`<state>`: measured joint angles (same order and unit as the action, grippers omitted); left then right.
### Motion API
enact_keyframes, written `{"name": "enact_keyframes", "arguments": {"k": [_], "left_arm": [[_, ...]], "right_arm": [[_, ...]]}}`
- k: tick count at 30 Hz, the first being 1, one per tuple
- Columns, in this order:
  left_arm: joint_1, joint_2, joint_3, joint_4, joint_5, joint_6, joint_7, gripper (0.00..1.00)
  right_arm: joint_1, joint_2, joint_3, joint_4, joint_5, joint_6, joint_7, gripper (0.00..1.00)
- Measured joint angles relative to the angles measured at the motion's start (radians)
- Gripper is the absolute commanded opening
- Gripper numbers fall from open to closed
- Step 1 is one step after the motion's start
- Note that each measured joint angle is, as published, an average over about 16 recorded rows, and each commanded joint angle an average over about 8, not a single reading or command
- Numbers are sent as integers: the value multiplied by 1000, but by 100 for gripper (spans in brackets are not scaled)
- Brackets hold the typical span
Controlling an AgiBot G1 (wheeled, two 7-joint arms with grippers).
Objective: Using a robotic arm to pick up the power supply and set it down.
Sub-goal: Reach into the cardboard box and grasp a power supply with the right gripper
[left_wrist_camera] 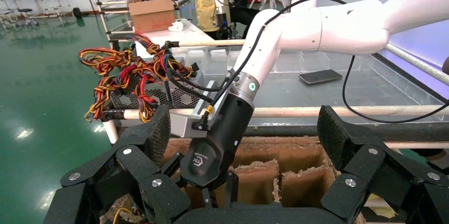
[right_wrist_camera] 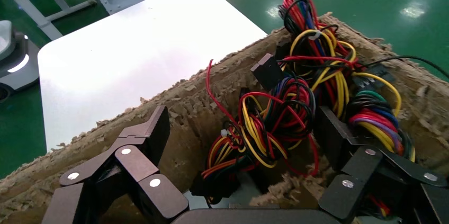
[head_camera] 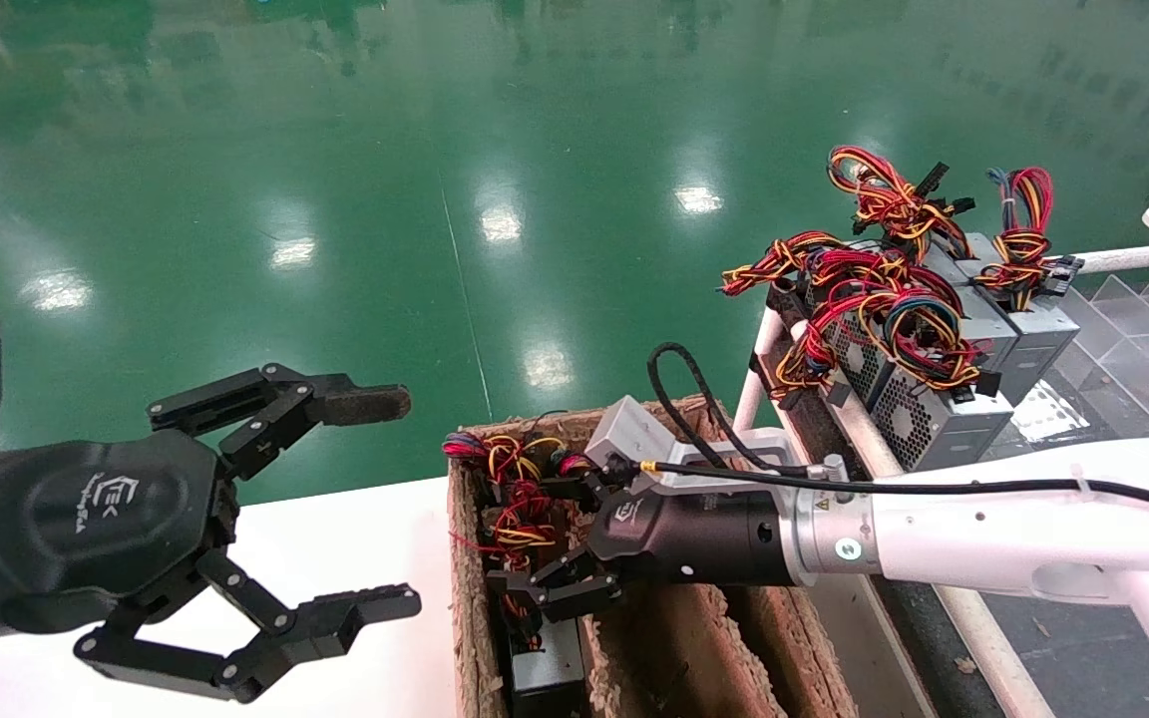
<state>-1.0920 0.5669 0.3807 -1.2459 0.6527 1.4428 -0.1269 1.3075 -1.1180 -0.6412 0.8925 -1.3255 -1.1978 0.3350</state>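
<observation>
mostly hidden power supply (head_camera: 547, 670) under wires (head_camera: 515, 519); right hand (head_camera: 535, 538) spread above.

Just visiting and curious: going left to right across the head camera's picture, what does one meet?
Left gripper with jaws open, white table, worn cardboard box holding wire bundles, right gripper reaching into it, grey power supplies stacked on the rack.

Power supply (head_camera: 547, 670) body mostly hidden inside cardboard box (head_camera: 465, 598), cut by head view's lower edge. Wire bundle (right_wrist_camera: 265, 128) covers its top. Left gripper (head_camera: 335, 499) base cropped.
</observation>
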Motion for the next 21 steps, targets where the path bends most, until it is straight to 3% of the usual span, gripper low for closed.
{"name": "enact_keyframes", "arguments": {"k": [21], "left_arm": [[0,0,0,0,0,0,0,100]], "right_arm": [[-16,-27,9,-46,7,28,-57,0]]}}
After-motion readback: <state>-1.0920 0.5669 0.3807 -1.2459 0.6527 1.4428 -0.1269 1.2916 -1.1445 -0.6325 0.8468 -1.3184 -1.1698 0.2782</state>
